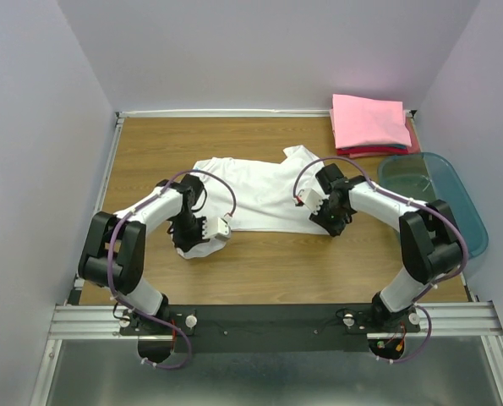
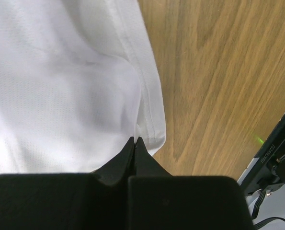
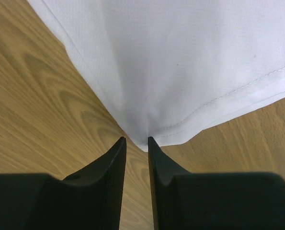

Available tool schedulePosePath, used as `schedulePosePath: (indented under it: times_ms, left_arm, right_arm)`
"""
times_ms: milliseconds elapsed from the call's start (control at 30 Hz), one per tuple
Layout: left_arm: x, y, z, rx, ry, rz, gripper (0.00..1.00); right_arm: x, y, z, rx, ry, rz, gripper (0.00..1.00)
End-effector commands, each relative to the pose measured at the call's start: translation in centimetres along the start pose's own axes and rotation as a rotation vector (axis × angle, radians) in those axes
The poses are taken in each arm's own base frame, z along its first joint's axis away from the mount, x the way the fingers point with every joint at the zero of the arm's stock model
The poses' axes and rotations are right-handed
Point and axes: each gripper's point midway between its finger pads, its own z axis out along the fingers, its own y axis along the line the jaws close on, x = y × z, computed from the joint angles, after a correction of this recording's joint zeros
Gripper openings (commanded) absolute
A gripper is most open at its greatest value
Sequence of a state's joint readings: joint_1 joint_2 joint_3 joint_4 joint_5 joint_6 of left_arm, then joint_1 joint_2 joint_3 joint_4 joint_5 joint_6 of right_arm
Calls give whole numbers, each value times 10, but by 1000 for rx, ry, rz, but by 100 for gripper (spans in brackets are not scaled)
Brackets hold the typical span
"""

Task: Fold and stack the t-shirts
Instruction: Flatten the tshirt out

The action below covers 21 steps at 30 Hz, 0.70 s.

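Note:
A white t-shirt (image 1: 259, 190) lies spread across the middle of the table. My left gripper (image 1: 189, 241) is at its near left corner. In the left wrist view the left gripper (image 2: 134, 139) is shut, pinching the shirt's hemmed edge (image 2: 149, 115). My right gripper (image 1: 332, 222) is at the shirt's near right corner. In the right wrist view the right gripper (image 3: 136, 140) is narrowly open, with the shirt's corner (image 3: 180, 86) just reaching between the fingertips and bare wood in the gap behind it. A folded stack with a pink shirt (image 1: 369, 121) on top sits at the back right.
A translucent blue bin (image 1: 462, 207) stands at the right edge of the table. Purple-grey walls close in the left, back and right. The table's front rail (image 1: 276, 320) carries both arm bases.

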<state>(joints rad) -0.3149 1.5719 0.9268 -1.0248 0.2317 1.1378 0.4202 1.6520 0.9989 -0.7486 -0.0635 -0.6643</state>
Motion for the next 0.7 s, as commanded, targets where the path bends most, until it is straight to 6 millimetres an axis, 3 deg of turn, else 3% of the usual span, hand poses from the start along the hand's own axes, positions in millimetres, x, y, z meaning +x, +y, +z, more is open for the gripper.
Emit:
schedulePosePath:
  times_ms: [0, 33, 100, 267, 333, 367, 433, 567, 667]
  left_arm:
    - [-8, 5, -9, 13, -71, -16, 0]
    - [-6, 5, -11, 17, -85, -31, 0]
    - [-3, 11, -21, 13, -109, -66, 0]
    - [2, 25, -39, -47, -126, -88, 0]
    - [3, 22, -40, -53, -126, -83, 16]
    - [2, 19, -40, -52, -132, -80, 31]
    - [7, 14, -39, -56, -113, -61, 47]
    - [20, 5, -38, -76, -71, -16, 60]
    - [26, -3, -38, -93, -49, 28, 63]
  right_arm:
    - [0, -7, 8, 39, 14, -16, 26]
    - [-1, -9, 7, 47, 15, -14, 13]
    - [-5, -13, 3, 65, 7, -10, 1]
    - [-12, -17, -11, 92, -28, -10, 1]
    - [-10, -16, -12, 89, -23, -8, 0]
    - [-11, -17, -12, 88, -22, -8, 1]
    - [-9, -15, -10, 79, -11, -6, 0]
    - [-9, -15, -9, 73, -3, -1, 0]
    - [-9, -15, -8, 67, 4, 2, 1]
